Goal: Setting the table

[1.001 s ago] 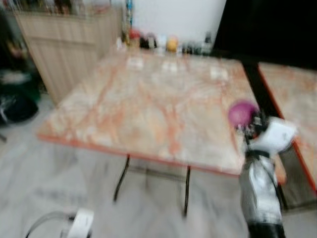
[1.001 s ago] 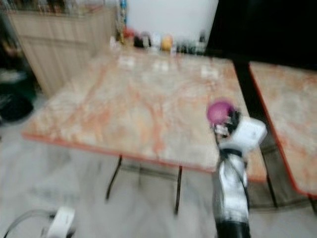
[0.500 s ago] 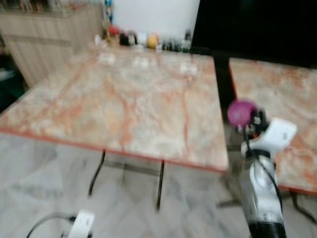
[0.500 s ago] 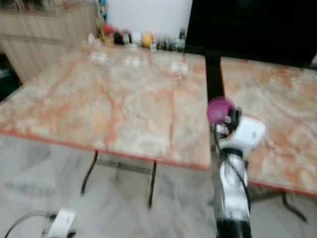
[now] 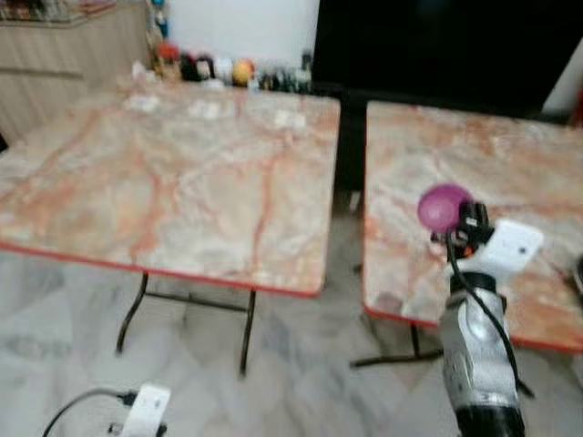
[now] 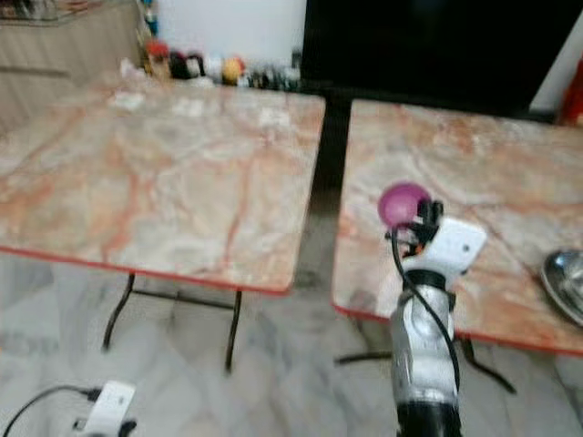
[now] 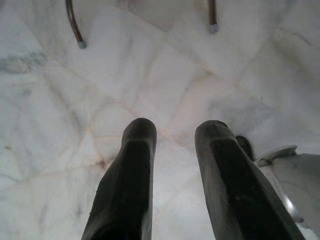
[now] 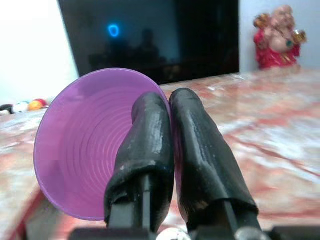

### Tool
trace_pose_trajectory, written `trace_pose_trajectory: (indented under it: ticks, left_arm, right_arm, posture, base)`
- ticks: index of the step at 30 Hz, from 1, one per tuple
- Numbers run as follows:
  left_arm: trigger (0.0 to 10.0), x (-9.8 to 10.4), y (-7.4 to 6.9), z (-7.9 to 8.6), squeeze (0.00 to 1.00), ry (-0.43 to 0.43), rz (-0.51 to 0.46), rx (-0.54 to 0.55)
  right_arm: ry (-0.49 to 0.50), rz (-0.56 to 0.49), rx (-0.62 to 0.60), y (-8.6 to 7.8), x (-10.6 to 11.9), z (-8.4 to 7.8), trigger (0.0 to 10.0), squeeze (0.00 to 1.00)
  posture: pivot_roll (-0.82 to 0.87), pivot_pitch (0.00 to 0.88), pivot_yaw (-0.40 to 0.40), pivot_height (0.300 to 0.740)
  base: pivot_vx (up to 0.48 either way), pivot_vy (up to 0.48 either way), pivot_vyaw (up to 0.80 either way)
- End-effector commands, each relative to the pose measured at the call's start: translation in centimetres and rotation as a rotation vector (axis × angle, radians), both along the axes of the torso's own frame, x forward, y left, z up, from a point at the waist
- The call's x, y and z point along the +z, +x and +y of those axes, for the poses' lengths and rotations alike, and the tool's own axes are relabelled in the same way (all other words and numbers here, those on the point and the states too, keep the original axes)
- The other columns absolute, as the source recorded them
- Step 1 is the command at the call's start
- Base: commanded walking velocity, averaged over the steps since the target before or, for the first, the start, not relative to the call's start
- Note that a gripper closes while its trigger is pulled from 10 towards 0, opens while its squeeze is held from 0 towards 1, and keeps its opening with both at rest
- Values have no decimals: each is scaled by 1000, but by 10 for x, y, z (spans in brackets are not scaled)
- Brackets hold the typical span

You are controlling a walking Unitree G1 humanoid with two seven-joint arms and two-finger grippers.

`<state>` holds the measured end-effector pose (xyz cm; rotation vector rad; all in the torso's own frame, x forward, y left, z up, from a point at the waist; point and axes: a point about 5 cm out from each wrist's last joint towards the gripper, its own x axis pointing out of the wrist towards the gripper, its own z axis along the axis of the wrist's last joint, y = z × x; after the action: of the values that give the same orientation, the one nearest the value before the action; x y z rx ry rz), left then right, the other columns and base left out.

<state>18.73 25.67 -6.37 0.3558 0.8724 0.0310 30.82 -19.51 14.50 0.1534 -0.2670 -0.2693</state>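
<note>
A purple plastic cup (image 8: 85,150) is pinched by its rim between the fingers of my right gripper (image 8: 170,125). In the eye views the cup (image 5: 443,207) is held up over the near part of the right marble table (image 5: 474,146), on my raised silver right arm (image 5: 478,346). A second marble table (image 5: 164,173) stands to the left. A metal bowl (image 6: 565,282) lies on the right table at the view's edge. My left gripper (image 7: 175,135) hangs open over the floor, holding nothing.
A narrow gap (image 5: 351,137) separates the two tables. Small bottles and balls (image 5: 200,68) line the left table's far edge. A wooden cabinet (image 5: 55,50) stands far left, a dark screen (image 5: 437,45) behind, a red figurine (image 8: 277,35) beyond the right table.
The whole view has swung to the right, bringing the right table and the metal bowl into sight. The purple cup stays in my right gripper at the same place in view.
</note>
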Motion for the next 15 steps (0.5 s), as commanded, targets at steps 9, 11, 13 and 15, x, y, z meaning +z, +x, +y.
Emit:
trace_pose_trajectory:
  ticks: [9,11,13,15]
  left_arm:
    - [10000,-5,-3,-9,0,-44,14,1]
    - [10000,-5,-3,-10,0,-59,10,11]
    - [10000,-5,-3,-10,0,-56,15,4]
    - [10000,-5,-3,-10,0,-59,14,5]
  right_arm:
    - [-3,-7,-32,-1,2,-9,10000,0]
    - [-3,-6,-31,-1,2,-8,10000,0]
    - [-2,-6,-30,-1,2,-8,10000,0]
    - [-3,-6,-31,-1,3,-8,10000,0]
  posture:
    - [106,0,-24,740]
    - [106,0,-24,740]
    - [105,0,-25,740]
    - [104,0,-25,740]
  base:
    - [0,-35,0]
    - [0,0,0]
    - [0,0,0]
    - [0,0,0]
